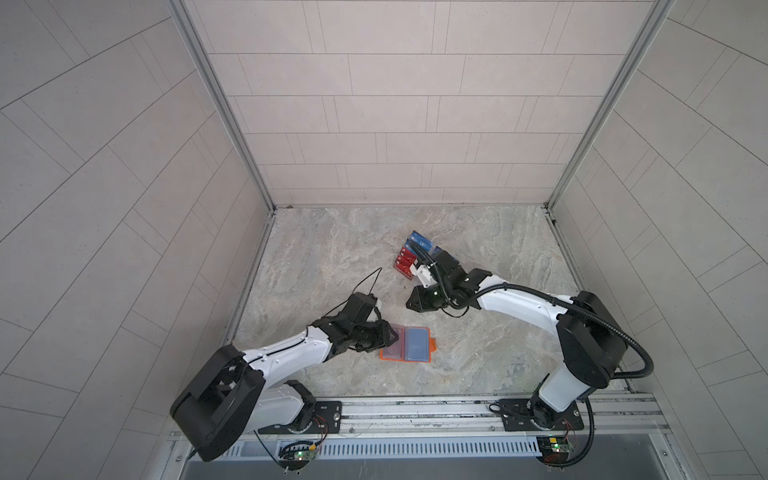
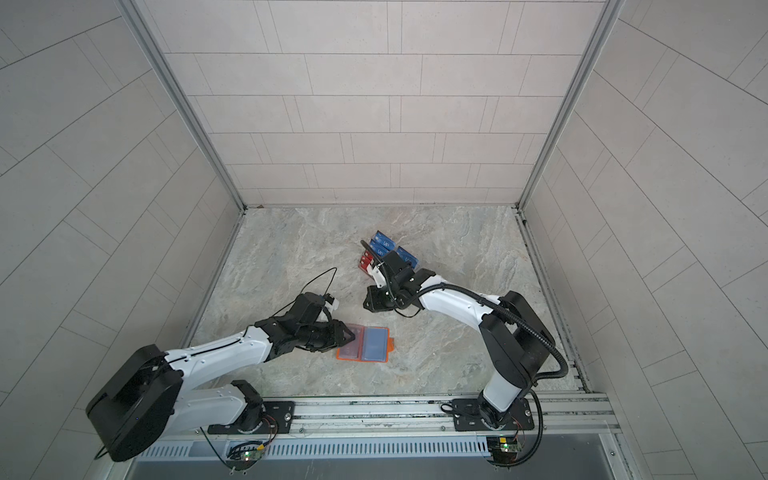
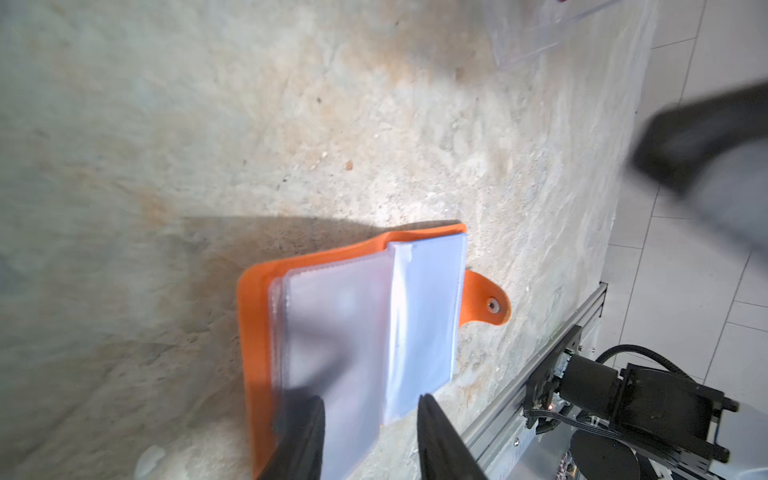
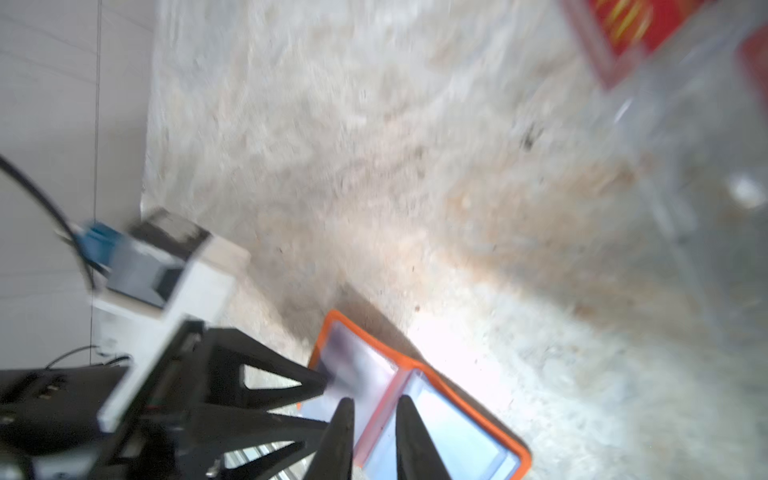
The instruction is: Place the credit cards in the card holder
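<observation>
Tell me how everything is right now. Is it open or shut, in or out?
Orange leather-like booklet card holder: open, flat on the marbled table, snap tab undone.
Red plastic cards: lined up at the back, outside the holder.
Blue plastic cards: beside the red ones, outside too.
Left tool: open, over the holder's clear sleeves.
Right tool: open, empty.

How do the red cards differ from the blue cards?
The red cards carry yellow lettering; the blue cards carry white lettering. The red cards sit nearer the holder, the blue cards farther back. Both groups stand in overlapping rows, side by side.
</observation>
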